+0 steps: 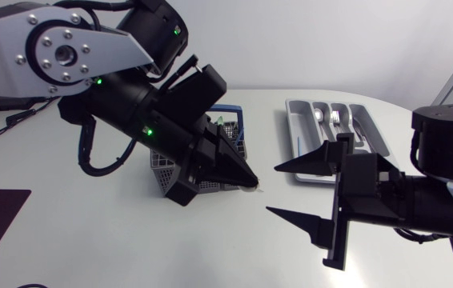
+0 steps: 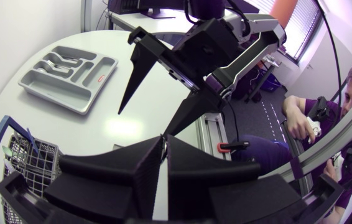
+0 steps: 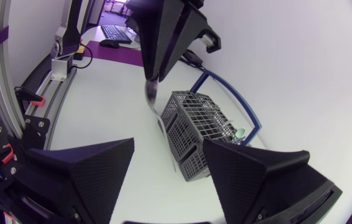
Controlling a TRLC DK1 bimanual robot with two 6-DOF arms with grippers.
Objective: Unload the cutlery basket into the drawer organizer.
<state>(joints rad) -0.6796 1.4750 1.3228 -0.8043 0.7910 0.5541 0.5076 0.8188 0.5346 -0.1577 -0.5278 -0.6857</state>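
White laminate table (image 1: 90, 240) is carrying the whole job. The left arm (image 1: 122, 104) is reaching across it from its own side, and the right arm (image 1: 450, 144) is standing in front of the grey drawer organizer (image 1: 292, 136), which is lying well apart from the basket and already holding cutlery in its compartments.

The grey mesh cutlery basket (image 3: 194, 140), with its blue handle, is sitting under the left arm's wrist. More pieces appear to be standing in it, so the unloading is judged to be only partly done.

The right gripper (image 1: 271, 190) is standing spread wide and empty, its fingers pointing toward the left gripper. This is judged to be a stance for receiving a hand-over.

The left gripper (image 1: 250, 182) is clamping a silver cutlery piece (image 3: 153, 93) between nearly closed fingers. The piece is hanging just beside the basket, clear of its mesh, facing the right gripper. Its kind cannot be told.
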